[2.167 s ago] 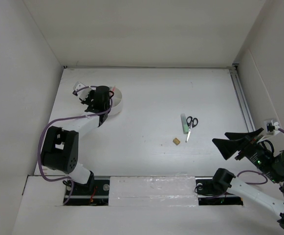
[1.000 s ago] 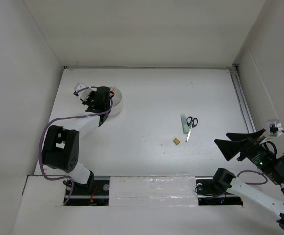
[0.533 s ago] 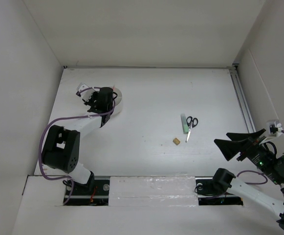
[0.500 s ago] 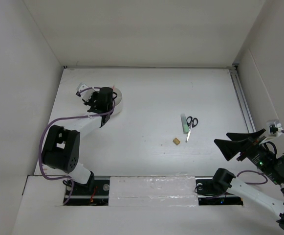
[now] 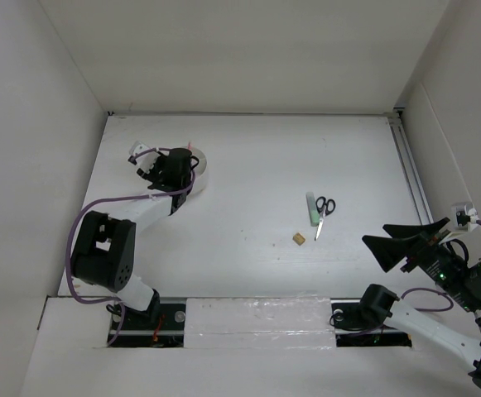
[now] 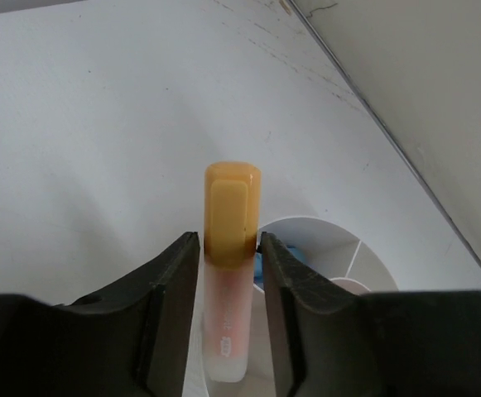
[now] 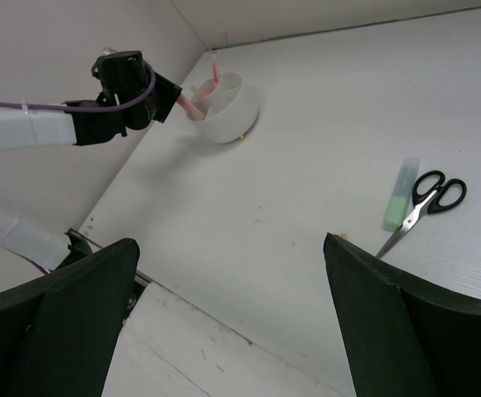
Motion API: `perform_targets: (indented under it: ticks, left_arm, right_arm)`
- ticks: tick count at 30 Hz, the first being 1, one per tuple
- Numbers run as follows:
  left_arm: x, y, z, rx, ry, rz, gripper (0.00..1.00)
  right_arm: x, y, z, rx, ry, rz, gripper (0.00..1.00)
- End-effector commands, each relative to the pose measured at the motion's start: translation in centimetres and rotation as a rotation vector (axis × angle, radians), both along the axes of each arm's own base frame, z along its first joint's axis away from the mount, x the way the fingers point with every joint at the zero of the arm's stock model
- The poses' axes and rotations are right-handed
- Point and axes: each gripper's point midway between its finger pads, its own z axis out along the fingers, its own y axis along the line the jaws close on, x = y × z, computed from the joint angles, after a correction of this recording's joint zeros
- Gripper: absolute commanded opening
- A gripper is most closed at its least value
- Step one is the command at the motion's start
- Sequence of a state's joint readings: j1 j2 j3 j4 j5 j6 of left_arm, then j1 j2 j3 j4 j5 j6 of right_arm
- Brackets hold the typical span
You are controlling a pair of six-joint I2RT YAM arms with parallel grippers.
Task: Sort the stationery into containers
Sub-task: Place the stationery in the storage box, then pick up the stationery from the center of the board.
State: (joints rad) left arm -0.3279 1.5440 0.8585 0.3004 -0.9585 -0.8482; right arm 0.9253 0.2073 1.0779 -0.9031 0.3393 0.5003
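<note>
Item: orange highlighter (image 6: 232,207). Loc.: between fingers of left gripper (image 6: 229,248); long axis in line w/ fingers, cap end up, other end down in white cup (image 7: 232,116); in wrist view cup opening lies just beyond & right of cap.

Left jaws: narrow, flanking the barrel w/ scarcely a gap; can't tell if clamped or let go.

Cup contents: red pen (image 7: 215,70) standing up; something blue, mostly hidden.

Right gripper (image 7: 230,248): spread wide, empty.

On table (image 5: 248,165), well apart from cup, nearer right arm: green highlighter (image 7: 399,194) against scissors (image 7: 420,207); tan eraser (image 5: 298,238) near.

Judgement: the highlighter's lower end is inside the rim.
</note>
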Motion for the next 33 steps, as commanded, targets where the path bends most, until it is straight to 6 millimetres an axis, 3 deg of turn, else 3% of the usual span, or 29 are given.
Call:
perform_targets:
  ticks: [1,6,10,14,15,16,17,20,21,24,26,28,30,31,32,33]
  left_arm:
    - [0.2,0.2,0.7,0.002,-0.022,0.023,0.35]
    - [0.2,-0.3,1.3,0.018,-0.039,0.011,0.45]
    - [-0.2,-1.3,1.8,0.044,-0.039,-0.003,0.47]
    - [-0.8,-1.9,3.9,0.022,-0.089,-0.012,0.48]
    - [-1.4,-2.3,5.3,0.008,-0.124,-0.013,0.5]
    - [-1.8,-2.4,6.1,0.009,-0.14,-0.007,0.55]
    - [-2.4,-2.6,6.4,0.014,-0.146,-0.014,0.74]
    - [-4.0,-4.2,9.9,0.041,-0.201,-0.051,0.88]
    - [-4.4,-4.7,10.4,0.048,-0.205,-0.064,1.0]
    - [-5.4,-7.0,13.0,0.051,-0.226,-0.119,1.0]
    - [-5.5,-9.7,13.2,0.034,-0.188,-0.232,1.0]
    - [-4.4,-13.4,14.3,-0.015,-0.175,-0.388,1.0]
    - [-3.8,-18.9,11.8,-0.04,-0.073,-0.568,1.0]
    - [-3.3,-21.2,13.8,-0.065,-0.088,-0.606,1.0]
    - [-2.5,-24.0,10.8,-0.035,0.008,-0.636,1.0]
    - [-3.7,-26.9,8.7,0.008,0.131,-0.719,1.0]
  right_arm:
    - [-0.2,0.2,1.6,0.048,-0.052,0.023,0.99]
    - [-0.2,0.2,1.6,0.048,-0.052,0.023,0.99]
    - [-0.2,0.2,1.6,0.048,-0.052,0.023,0.99]
    - [-0.2,0.2,1.6,0.048,-0.052,0.023,0.99]
    - [-0.2,0.2,1.6,0.048,-0.052,0.023,0.99]
    - [-0.2,0.2,1.6,0.048,-0.052,0.023,0.99]
    - [-0.2,0.2,1.6,0.048,-0.052,0.023,0.99]
    - [-0.2,0.2,1.6,0.048,-0.052,0.023,0.99]
    - [-0.2,0.2,1.6,0.048,-0.052,0.023,0.99]
    - [-0.2,0.2,1.6,0.048,-0.052,0.023,0.99]
    - [-0.1,0.1,1.6,0.048,-0.052,0.012,0.99]
    - [0.1,-0.1,1.6,0.057,-0.046,-0.002,0.99]
    - [0.1,-0.5,1.5,0.066,-0.04,-0.023,0.99]
    - [0.1,-0.5,1.5,0.066,-0.04,-0.023,0.99]
    - [0.4,-0.5,1.4,0.058,-0.035,-0.035,0.99]
    - [0.4,-0.5,1.5,0.068,-0.028,-0.035,0.99]
